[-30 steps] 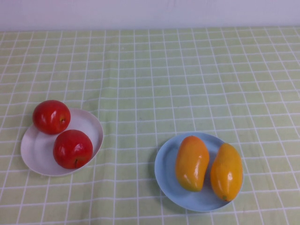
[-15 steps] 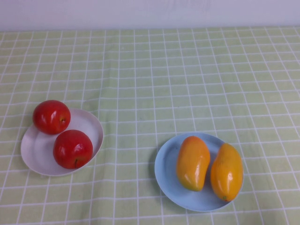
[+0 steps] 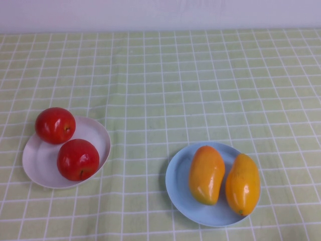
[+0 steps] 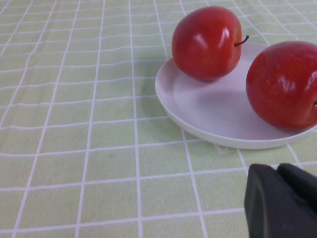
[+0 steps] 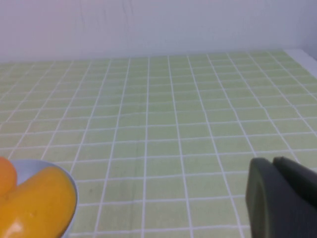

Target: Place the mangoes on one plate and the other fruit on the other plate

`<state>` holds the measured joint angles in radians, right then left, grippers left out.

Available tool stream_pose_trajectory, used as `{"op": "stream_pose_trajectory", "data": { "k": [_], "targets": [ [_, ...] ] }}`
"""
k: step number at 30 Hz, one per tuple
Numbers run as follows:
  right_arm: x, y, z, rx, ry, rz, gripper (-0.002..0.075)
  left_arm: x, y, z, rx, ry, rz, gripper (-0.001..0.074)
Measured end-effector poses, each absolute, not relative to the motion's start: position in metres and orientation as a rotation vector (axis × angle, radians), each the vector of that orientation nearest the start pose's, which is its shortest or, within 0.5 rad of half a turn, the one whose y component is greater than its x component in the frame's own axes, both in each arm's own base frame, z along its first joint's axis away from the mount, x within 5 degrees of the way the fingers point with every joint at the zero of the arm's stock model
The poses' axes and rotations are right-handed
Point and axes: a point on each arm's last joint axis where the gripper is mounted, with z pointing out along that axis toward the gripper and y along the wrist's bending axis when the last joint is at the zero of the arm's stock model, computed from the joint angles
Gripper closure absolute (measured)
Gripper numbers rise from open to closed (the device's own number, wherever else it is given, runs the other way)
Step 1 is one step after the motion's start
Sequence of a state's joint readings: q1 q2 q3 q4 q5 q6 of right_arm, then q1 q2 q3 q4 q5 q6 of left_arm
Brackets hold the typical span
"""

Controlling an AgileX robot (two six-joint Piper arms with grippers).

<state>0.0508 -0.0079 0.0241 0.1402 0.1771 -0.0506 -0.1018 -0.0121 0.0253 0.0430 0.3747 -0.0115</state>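
Two orange-yellow mangoes (image 3: 205, 174) (image 3: 243, 184) lie side by side on the light blue plate (image 3: 176, 186) at the front right. Two red apples (image 3: 55, 125) (image 3: 77, 159) rest on the white plate (image 3: 40, 163) at the front left. Neither arm shows in the high view. In the left wrist view my left gripper (image 4: 277, 171) is shut and empty, hovering just short of the white plate (image 4: 208, 116) with its apples (image 4: 206, 42) (image 4: 282, 84). In the right wrist view my right gripper (image 5: 273, 163) is shut and empty, off to the side of the blue plate (image 5: 69, 186) and a mango (image 5: 34, 206).
A green checked cloth (image 3: 165, 90) covers the whole table. A pale wall (image 3: 160, 12) runs along the far edge.
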Motion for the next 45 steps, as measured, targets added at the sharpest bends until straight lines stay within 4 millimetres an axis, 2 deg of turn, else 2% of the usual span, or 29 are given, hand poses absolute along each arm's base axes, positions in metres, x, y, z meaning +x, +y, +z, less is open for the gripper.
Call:
{"op": "stream_pose_trajectory", "data": {
  "k": [13, 45],
  "targets": [
    [0.053, 0.005, 0.173, -0.043, 1.857, 0.081, 0.0741, 0.052, -0.004, 0.172, 0.111, 1.868, -0.036, 0.0731],
    [0.053, 0.006, 0.173, -0.030, 1.863, 0.103, 0.0741, 0.052, -0.004, 0.172, 0.111, 1.868, -0.036, 0.0731]
  ]
}}
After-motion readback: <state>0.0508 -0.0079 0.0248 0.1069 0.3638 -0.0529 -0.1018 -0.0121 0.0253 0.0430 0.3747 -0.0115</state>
